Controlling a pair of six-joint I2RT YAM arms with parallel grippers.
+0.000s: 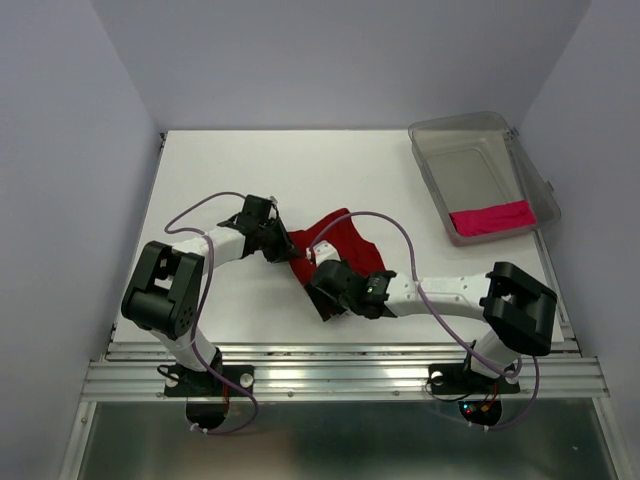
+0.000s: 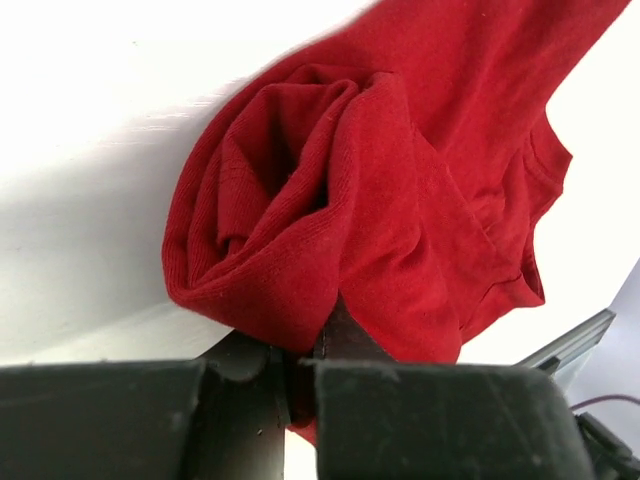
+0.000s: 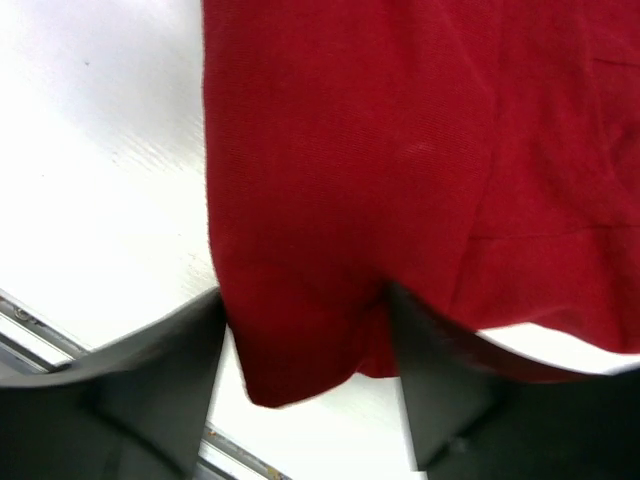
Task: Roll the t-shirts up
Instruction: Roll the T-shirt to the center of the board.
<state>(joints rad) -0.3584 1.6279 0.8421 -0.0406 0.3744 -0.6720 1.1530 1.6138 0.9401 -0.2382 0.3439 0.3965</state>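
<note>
The left jaws are pinched together on the rolled end of the dark crimson cloth t-shirt (image 2: 330, 200), a fold of it caught between them. The right jaws stand apart, the shirt's flat loose edge lying between them on the white table (image 1: 300, 170); well apart, a bright magenta-pink rolled t-shirt (image 1: 490, 218) lies in the clear plastic bin (image 1: 465, 170)

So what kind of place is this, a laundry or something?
Probably a robot lab test cell, not a laundry: a left arm and right arm mounted on a metal rail at a white table, plain walls around it, and a red t-shirt and a bin holding a pink roll.
</note>
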